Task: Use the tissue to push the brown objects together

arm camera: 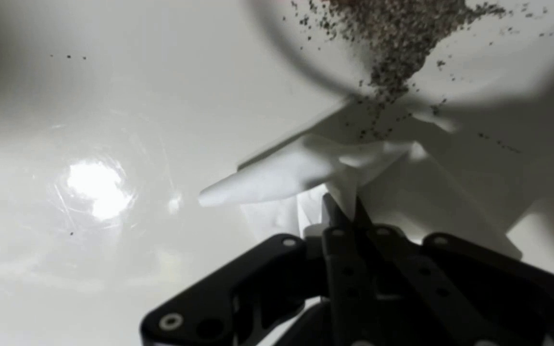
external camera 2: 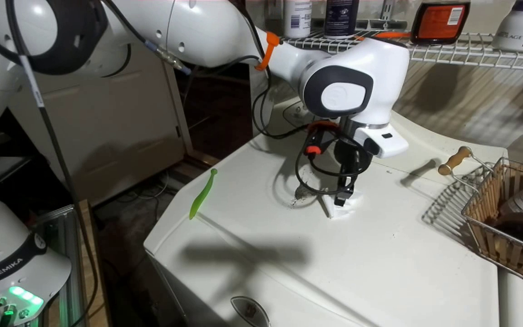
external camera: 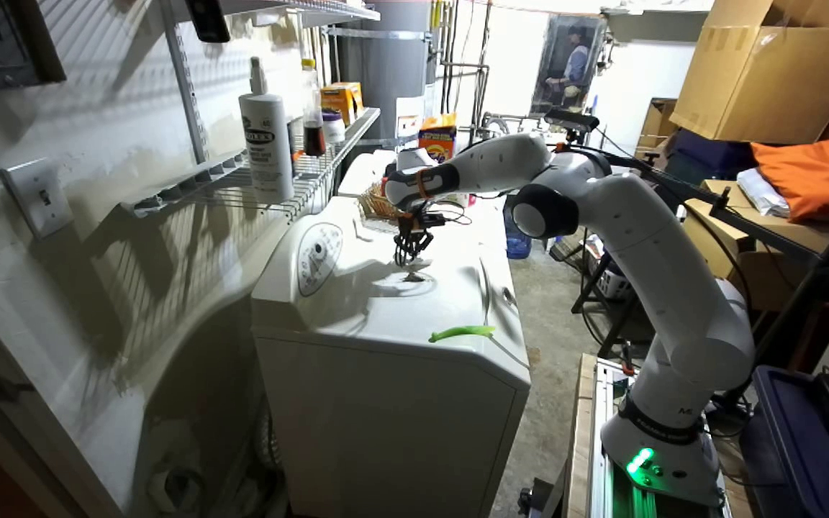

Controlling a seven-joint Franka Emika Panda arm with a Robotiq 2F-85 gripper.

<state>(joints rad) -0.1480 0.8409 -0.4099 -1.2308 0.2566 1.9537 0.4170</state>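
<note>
A loose heap of dark, brownish grains (arm camera: pixel 402 41) lies on the white appliance top at the upper edge of the wrist view, with stray specks around it. Just below that heap is the crumpled white tissue (arm camera: pixel 267 180), resting low over the surface. My gripper (arm camera: pixel 346 210) is shut on the tissue, pinching a fold between its fingertips. In the exterior views the grains show as a dark patch (external camera 2: pixel 304 191) (external camera: pixel 413 277) right beside the gripper (external camera 2: pixel 342 200), which points down. Part of the tissue (external camera 2: pixel 333 210) is hidden behind the fingers.
A green strip-like object (external camera 2: pixel 201 195) lies near the appliance's edge. A wire basket (external camera 2: pixel 472 213) holding bottles, with a wooden handle (external camera 2: pixel 456 160), stands further along the top. A wall shelf (external camera: pixel 306 188) with bottles runs above the control panel (external camera: pixel 319 252).
</note>
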